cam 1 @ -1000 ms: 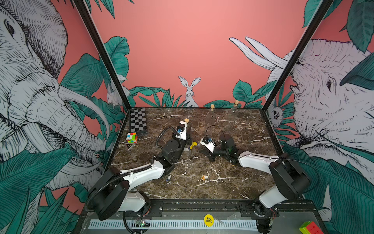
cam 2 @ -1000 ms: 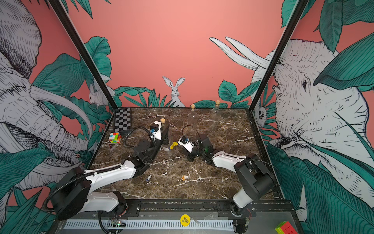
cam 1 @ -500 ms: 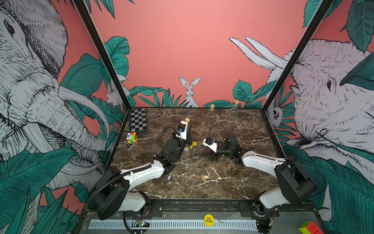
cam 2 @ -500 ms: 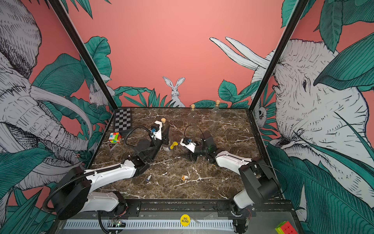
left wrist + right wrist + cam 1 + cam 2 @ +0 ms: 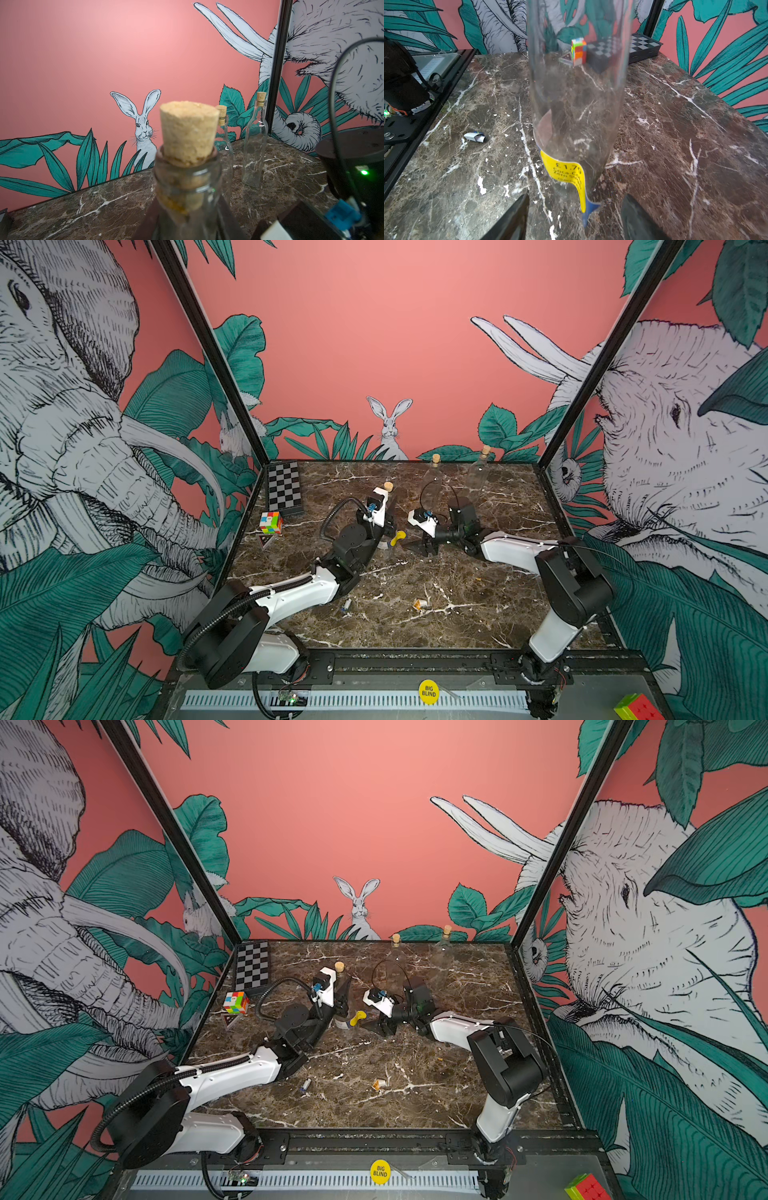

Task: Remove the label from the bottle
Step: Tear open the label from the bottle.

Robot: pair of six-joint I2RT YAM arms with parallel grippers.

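right gripper (image 5: 576, 197) spread open, empty, with the yellow label (image 5: 566, 172) flap dangling dead ahead between its jaws, low on upright bottle (image 5: 577, 83); left gripper (image 5: 390, 512) clamped on bottle up top.

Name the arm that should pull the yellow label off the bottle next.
Right. The right hand is open and faces the yellow label, whose peeled end sticks out towards its fingers. The left hand is busy gripping the bottle by the neck, under the cork, steadying it.
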